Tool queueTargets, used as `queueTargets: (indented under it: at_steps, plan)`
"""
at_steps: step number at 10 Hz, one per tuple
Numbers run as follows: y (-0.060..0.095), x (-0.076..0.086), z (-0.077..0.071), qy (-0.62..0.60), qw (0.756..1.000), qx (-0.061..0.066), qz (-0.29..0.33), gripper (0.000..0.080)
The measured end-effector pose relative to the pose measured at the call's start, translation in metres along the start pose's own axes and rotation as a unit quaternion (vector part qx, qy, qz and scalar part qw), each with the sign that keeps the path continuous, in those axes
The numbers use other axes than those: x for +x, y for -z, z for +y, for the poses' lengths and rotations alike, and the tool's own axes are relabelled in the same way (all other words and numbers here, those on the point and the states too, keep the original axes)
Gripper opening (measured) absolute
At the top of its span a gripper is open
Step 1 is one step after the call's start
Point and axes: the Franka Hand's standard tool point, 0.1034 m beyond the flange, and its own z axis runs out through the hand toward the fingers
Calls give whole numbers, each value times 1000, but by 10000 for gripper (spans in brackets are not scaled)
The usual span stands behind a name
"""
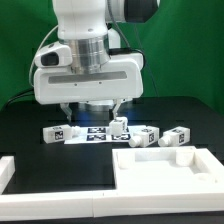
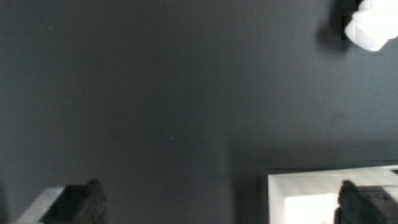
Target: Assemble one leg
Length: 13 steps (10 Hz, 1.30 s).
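Hanging over the black worktop [image 1: 30,148], the gripper [image 1: 92,108] is spread wide and holds nothing. In the wrist view its two dark fingers [image 2: 80,205] stand far apart at the edges of the picture, with mostly bare worktop between them. In the exterior view the leg [image 1: 118,127] closest to the gripper stands on the worktop just below it and a little toward the exterior view's right, apart from the fingers. It is a short white post with a black-and-white tag on its face. Three other legs lie in the same loose row: one [image 1: 52,133] at the exterior view's left end and two [image 1: 145,137] [image 1: 178,135] toward the right. The marker board [image 1: 92,134] lies flat between the left-end leg and the nearest leg, under the gripper. Closer to the camera, a large white tray-like part [image 1: 165,168] with a raised rim rests on the worktop, near the row but not touching it. The wrist view also catches a small white rounded piece [image 2: 370,30] at the picture's edge, and a flat white corner [image 2: 329,188] beside one finger; which parts these are cannot be told.
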Motion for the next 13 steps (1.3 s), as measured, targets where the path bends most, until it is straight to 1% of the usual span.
queueTargets:
  at_steps: [2, 3, 4, 5, 6, 7, 9, 10, 11, 12, 13]
  plan:
    - [-2, -2, 2, -5, 1000, 0, -2, 649]
    - [-9, -13, 12, -34, 999, 3, -12, 649]
    - [-13, -27, 27, -67, 997, 10, -32, 649]
    - [-11, -32, 39, -93, 994, 25, -55, 649]
    - [-9, -29, 48, -116, 991, 38, -63, 649]
    - [-10, -28, 46, -87, 994, 34, -57, 649]
    - [-10, -28, 46, 4, 998, 39, -55, 649]
    - [-12, -33, 54, 38, 996, 50, -66, 649]
    - [-12, -38, 82, 28, 994, 62, -87, 649]
    - [-13, -43, 101, 1, 993, 66, -97, 649]
    - [-8, -46, 107, -29, 990, 75, -118, 649]
